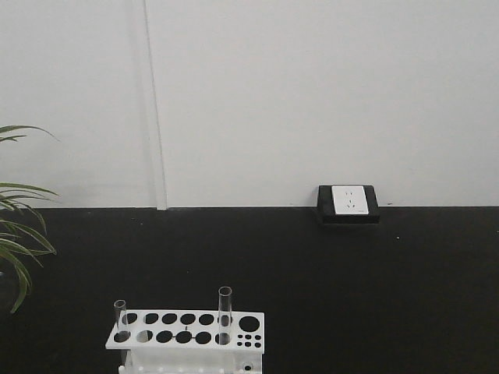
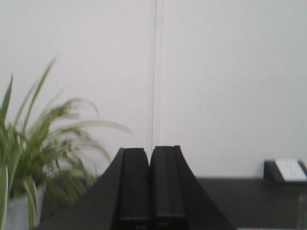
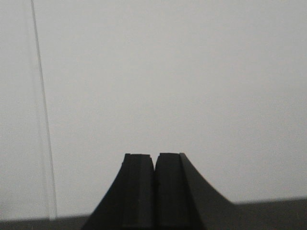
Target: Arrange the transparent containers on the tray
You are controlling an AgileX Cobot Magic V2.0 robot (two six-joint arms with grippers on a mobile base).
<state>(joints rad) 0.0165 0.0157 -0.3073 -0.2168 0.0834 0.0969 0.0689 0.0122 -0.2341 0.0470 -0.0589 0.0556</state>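
Two transparent containers stand upright in a white holed rack (image 1: 187, 335) at the bottom of the front view: a slim test tube (image 1: 121, 319) at the rack's left end and a slightly wider one (image 1: 224, 314) toward its right. The tray is this rack. My left gripper (image 2: 150, 152) is shut, its black fingers pressed together with nothing between them, pointing at the white wall. In its wrist view my right gripper (image 3: 154, 157) is shut and empty too, also facing the wall. Neither gripper shows in the front view.
A potted green plant (image 2: 33, 158) stands at the left, its leaves (image 1: 15, 241) reaching into the front view. A black box with a white socket (image 1: 348, 202) sits at the far edge of the black tabletop (image 1: 374, 296), against the wall.
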